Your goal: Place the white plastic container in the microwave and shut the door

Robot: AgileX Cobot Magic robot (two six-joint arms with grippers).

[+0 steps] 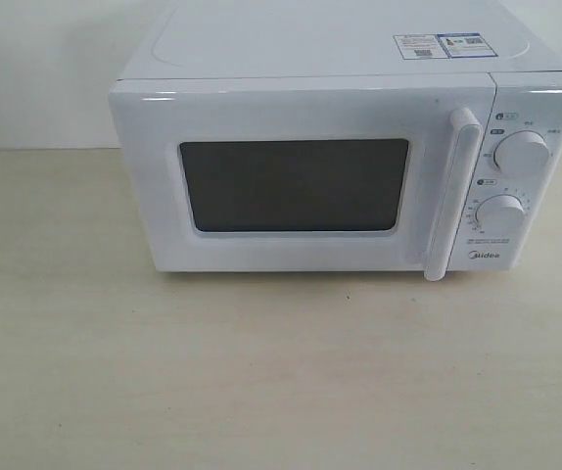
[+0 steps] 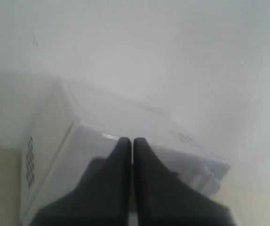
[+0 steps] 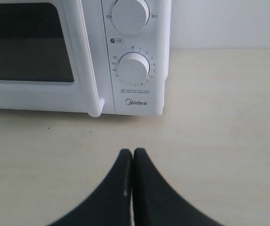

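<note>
Microwave (image 1: 340,49) sat toward far side of tabletop (image 1: 261,372), door (image 1: 261,113) shut flush, handle (image 1: 454,191) at its right edge. Window (image 1: 294,184) too dark to see inside. Right jaws were pressed together, empty, over bare tabletop on near side of microwave, approx. in line w/ lower dial (image 3: 133,68), not touching. Left jaws also closed tight, nothing b/w them; microwave's top and vented side lay just beyond tips, blurred.
</note>
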